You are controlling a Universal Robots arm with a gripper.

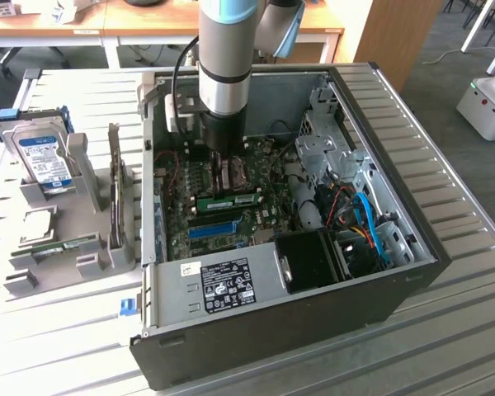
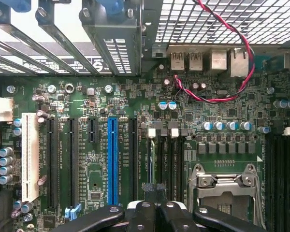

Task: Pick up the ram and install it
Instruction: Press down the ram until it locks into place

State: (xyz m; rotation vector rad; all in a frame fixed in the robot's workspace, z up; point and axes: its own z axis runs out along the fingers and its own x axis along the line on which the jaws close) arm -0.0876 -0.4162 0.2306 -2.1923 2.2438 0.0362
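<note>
The ram (image 1: 228, 200), a thin green stick with a white label, stands on edge on the motherboard (image 1: 264, 169) inside the open computer case. It lies parallel to the blue slot (image 1: 214, 228). My gripper (image 1: 227, 175) reaches straight down into the case and hangs right over the ram's middle. In the wrist view the black fingers (image 2: 144, 212) are pressed together, so the gripper (image 2: 156, 205) is shut, with its tips over the black memory slots (image 2: 168, 154) beside the blue slot (image 2: 112, 154). I cannot tell whether the tips touch the ram.
The case wall (image 1: 396, 272) and drive cage (image 1: 326, 144) hem the arm in. A grey holder (image 1: 120, 247) at the exterior view's left carries a hard drive (image 1: 43, 157) and another green board (image 1: 62, 247). A red-black wire (image 2: 241, 63) loops near the CPU socket (image 2: 227, 191).
</note>
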